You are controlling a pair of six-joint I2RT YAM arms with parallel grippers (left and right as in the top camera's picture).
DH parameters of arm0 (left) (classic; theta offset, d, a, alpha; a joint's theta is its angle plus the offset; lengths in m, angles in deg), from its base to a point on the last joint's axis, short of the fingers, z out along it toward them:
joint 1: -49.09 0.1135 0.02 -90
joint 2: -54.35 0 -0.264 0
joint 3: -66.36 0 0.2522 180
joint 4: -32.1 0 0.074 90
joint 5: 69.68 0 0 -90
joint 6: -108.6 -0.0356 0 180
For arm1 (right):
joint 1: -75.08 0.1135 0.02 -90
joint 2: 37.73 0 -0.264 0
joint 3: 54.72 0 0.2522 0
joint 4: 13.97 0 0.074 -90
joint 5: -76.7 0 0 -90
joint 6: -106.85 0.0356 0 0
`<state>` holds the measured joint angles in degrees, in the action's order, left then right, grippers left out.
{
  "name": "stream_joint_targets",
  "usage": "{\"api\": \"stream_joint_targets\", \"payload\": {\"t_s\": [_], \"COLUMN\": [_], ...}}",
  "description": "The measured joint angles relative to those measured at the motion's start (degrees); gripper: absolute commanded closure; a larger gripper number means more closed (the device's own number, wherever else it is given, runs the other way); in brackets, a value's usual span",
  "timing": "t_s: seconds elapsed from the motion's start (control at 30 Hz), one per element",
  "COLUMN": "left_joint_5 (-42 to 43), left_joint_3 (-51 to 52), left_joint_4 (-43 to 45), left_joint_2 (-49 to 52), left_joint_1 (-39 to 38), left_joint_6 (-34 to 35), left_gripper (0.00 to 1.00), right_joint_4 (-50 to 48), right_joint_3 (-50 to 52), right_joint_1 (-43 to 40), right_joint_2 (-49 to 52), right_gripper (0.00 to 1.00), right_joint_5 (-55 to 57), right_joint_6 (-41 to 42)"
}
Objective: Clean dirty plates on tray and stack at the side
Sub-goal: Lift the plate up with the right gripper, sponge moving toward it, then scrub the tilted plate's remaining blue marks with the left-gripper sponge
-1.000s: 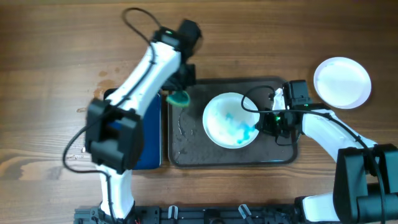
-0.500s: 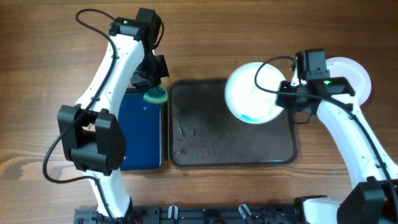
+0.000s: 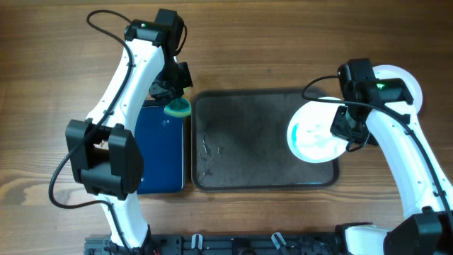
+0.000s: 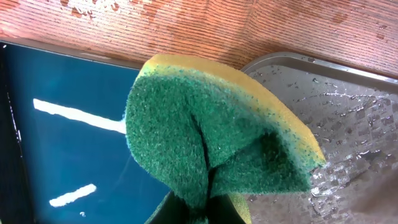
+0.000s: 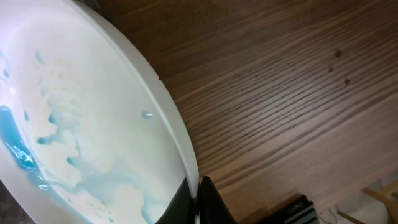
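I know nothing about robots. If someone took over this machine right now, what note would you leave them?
Left hand: shut on the green-yellow sponge, over the edge between the blue basin and the tray.
Right hand: shut on the rim of a smeared plate, at the tray's right end.
Done: one white plate sits on the table, far right, looking clean.
Left: wipe off the teal smears, stack it there.

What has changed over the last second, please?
The right gripper, gripping the dirty plate, carried it from the tray's middle to its right end. The left gripper swung its sponge from the tray's corner to the blue basin's edge. The clean plate stayed put.
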<state>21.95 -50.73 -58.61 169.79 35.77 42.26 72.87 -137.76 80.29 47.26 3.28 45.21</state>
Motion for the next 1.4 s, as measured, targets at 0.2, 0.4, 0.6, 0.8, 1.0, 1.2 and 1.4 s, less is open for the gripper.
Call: {"api": "stream_joint_targets", "payload": {"t_s": [0.2, 0.4, 0.6, 0.8, 1.0, 1.2, 1.4], "left_joint_5": [3.1, 6.9, 15.5, 22.6, 28.4, 31.5, 32.6], "left_joint_3": [0.0, 0.0, 0.0, 0.0, 0.1, 0.1, 0.1], "left_joint_4": [0.5, 1.7, 3.9, 8.8, 17.3, 27.3, 32.2], "left_joint_2": [0.0, 0.0, 0.0, 0.0, 0.0, 0.0, 0.2], "left_joint_1": [0.0, -0.1, -2.9, -9.6, -17.2, -24.8, -27.9], "left_joint_6": [-1.8, -3.3, -6.5, -6.8, -3.0, 2.2, 8.1], "left_gripper": [0.96, 0.96, 0.96, 0.96, 0.96, 0.96, 0.96], "right_joint_4": [-3.6, -11.5, -13.6, -13.6, -14.5, -14.7, -14.9], "right_joint_3": [0.0, 0.0, 0.0, 0.0, 0.0, 0.0, 0.0], "right_joint_1": [0.0, 0.0, 0.0, 0.0, 0.0, 0.0, 0.0], "right_joint_2": [0.0, 0.0, 0.0, 0.5, 1.6, 1.7, 1.8], "right_gripper": [0.96, 0.96, 0.96, 0.96, 0.96, 0.96, 0.95], "right_joint_5": [0.3, -4.9, -8.7, -10.7, -12.5, -13.9, -15.1], "right_joint_6": [-0.3, -4.8, -6.8, -7.8, -8.1, -8.1, -8.1]}}
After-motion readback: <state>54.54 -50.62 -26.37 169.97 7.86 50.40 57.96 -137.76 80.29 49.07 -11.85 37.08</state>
